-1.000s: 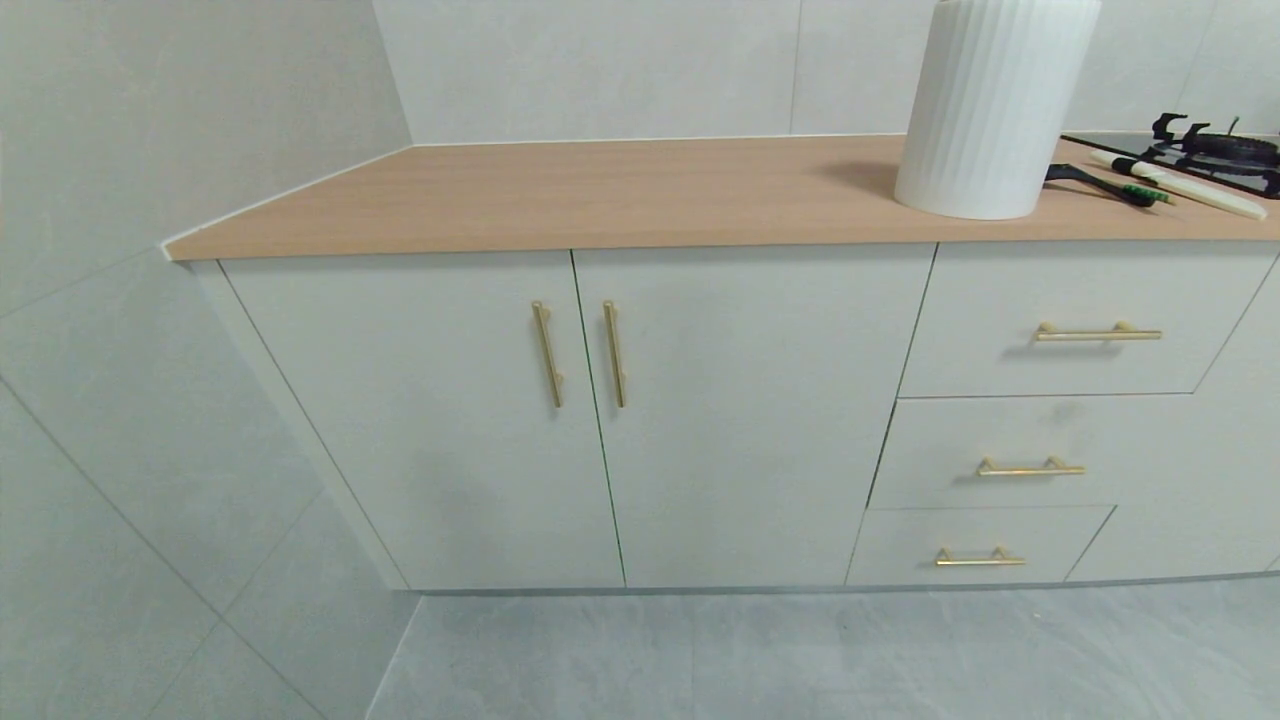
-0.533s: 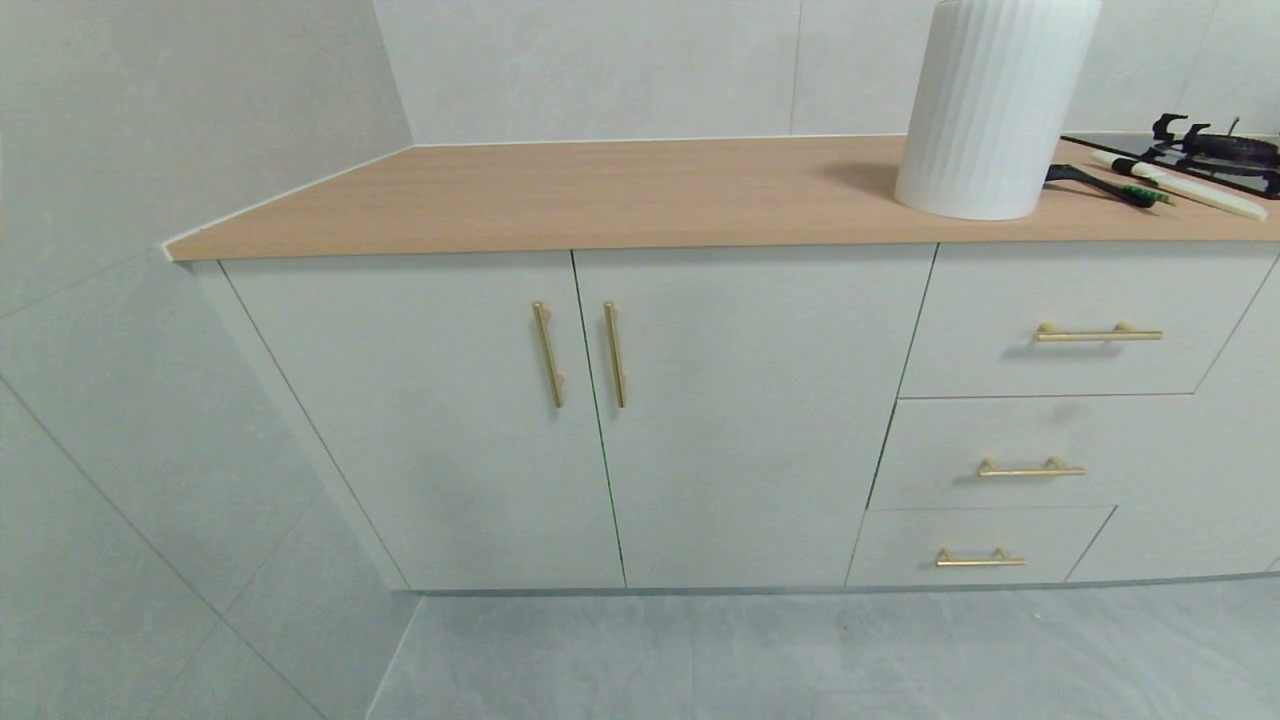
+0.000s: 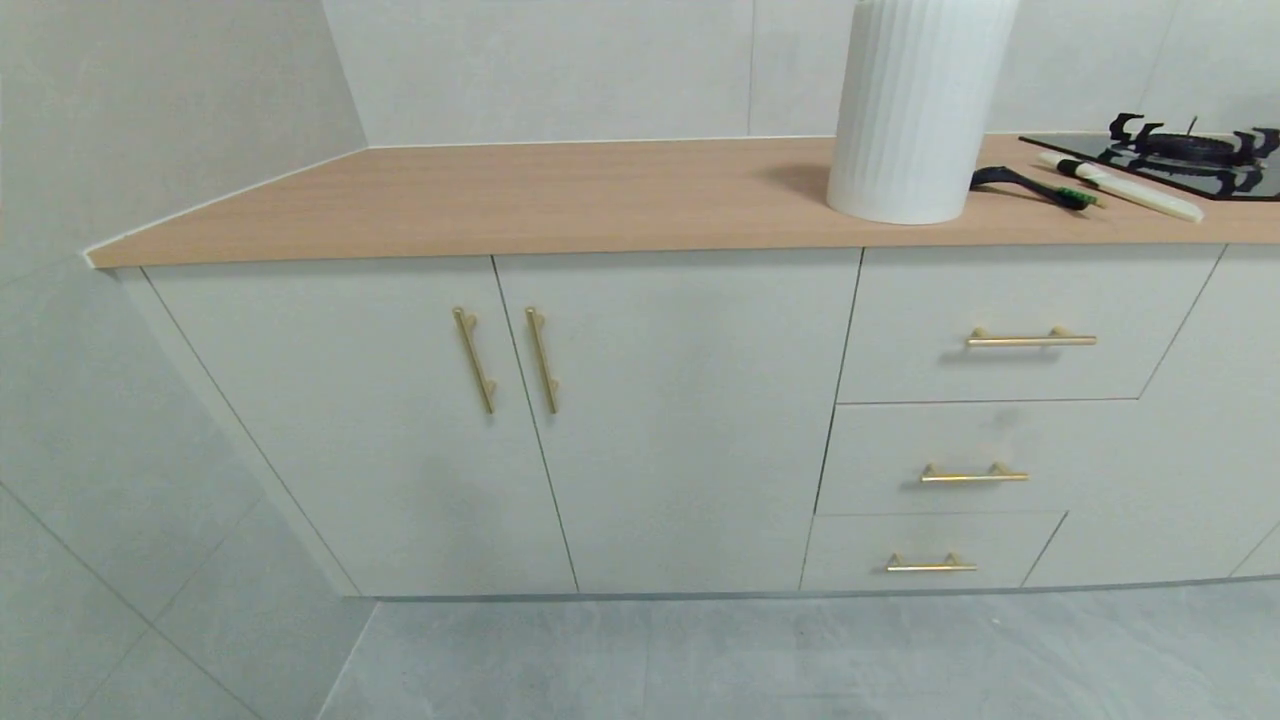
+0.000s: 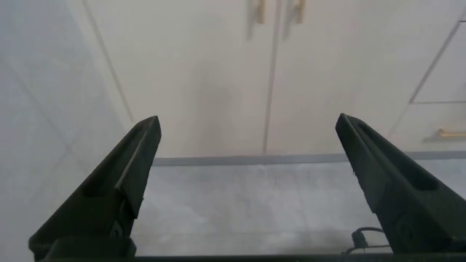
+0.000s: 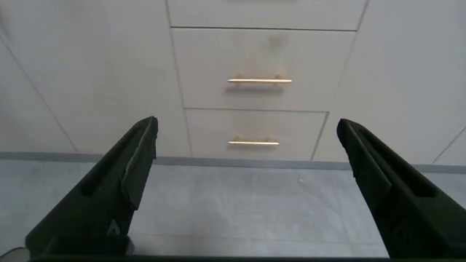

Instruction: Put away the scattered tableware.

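On the wooden countertop (image 3: 560,200) at the right lie a black utensil with a green end (image 3: 1030,187) and a cream-handled utensil (image 3: 1125,186). Beside them stands a tall white ribbed holder (image 3: 915,110). My left gripper (image 4: 247,131) is open and empty, low above the floor in front of the double cabinet doors (image 4: 273,65). My right gripper (image 5: 247,131) is open and empty too, facing the lower drawers (image 5: 258,80). Both grippers are well below the counter and far from the utensils.
A black stove with a burner grate (image 3: 1190,150) sits at the far right of the counter. Below are two cabinet doors (image 3: 500,420) with gold handles and three drawers (image 3: 1000,340). A tiled wall (image 3: 120,200) closes in on the left; grey floor (image 3: 800,660) lies in front.
The whole head view has shifted left, so the camera has moved sideways to the right with the robot. Nothing on the counter has moved.
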You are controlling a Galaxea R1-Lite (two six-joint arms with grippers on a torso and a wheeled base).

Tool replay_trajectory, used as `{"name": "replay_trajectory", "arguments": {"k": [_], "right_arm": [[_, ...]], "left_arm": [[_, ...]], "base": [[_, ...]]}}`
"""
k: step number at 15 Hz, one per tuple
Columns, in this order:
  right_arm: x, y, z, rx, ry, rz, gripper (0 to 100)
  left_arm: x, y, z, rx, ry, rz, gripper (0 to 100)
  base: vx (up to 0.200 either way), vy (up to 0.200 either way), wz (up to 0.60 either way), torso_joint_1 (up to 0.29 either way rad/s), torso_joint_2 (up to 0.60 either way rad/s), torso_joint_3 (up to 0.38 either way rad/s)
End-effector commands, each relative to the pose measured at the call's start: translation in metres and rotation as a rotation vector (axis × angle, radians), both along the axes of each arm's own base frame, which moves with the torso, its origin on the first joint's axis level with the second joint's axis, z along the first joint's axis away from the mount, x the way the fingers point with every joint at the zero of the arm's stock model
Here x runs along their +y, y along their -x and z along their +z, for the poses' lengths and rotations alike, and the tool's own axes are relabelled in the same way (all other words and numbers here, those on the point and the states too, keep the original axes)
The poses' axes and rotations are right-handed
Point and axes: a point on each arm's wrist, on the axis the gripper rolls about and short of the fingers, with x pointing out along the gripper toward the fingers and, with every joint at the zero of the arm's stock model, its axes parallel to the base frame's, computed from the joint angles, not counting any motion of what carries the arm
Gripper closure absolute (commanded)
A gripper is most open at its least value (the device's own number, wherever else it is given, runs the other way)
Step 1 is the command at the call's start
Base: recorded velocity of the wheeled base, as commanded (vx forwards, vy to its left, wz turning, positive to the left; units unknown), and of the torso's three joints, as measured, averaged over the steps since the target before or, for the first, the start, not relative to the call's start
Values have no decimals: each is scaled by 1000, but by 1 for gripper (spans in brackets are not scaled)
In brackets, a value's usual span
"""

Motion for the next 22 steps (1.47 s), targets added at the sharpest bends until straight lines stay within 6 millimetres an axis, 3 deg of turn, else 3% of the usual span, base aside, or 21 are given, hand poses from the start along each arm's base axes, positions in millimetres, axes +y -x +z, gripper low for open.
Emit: {"name": "replay_trajectory", "arguments": {"k": [1,8,17,22], "right_arm": [[0,0,0,2,1,0,0],[0,0,0,2,1,0,0],[0,0,0,2,1,0,0],[0,0,0,2,1,0,0]], "left_arm": [[0,0,0,1,1,0,0],[0,0,0,1,-1,0,0],[0,0,0,1,1,0,0],[0,0,0,1,-2,0,0]], "base": [[0,-200,0,2,7,2],[0,-200,0,3,0,2],[0,0,0,0,0,0],[200,0,0,0,0,3]]}}
